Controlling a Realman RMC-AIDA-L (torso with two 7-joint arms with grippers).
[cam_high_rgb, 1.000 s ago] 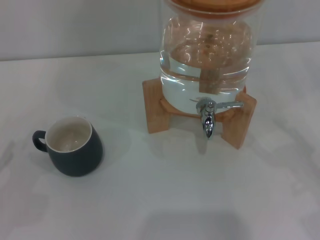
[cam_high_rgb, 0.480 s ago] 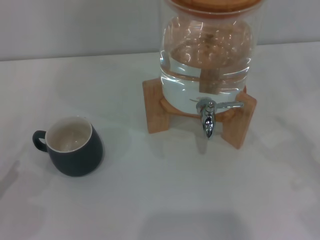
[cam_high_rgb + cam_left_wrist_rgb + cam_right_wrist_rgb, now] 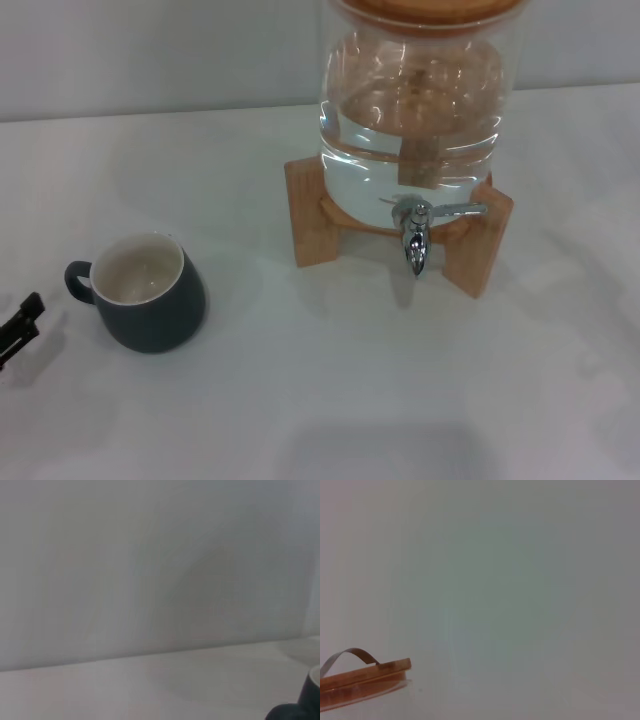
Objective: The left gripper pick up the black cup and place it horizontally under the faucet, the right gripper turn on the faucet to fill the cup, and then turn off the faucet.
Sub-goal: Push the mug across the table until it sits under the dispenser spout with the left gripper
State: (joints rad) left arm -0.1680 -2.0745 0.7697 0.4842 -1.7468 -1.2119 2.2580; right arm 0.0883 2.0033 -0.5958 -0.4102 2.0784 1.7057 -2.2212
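The black cup stands upright on the white table at the left, its cream inside showing and its loop handle turned to the left. My left gripper just pokes in at the left edge of the head view, a short way left of the handle and apart from it. In the left wrist view a sliver of the black cup shows at the corner. The chrome faucet hangs from the glass dispenser, lever pointing right, spout down. My right gripper is out of view.
The dispenser holds water and rests on a wooden stand at the back centre-right. Its wooden lid shows in the right wrist view. A grey wall runs behind the table.
The left gripper has come into the head view at the left edge, where only its shadow lay before. Cup, dispenser and faucet have not moved.
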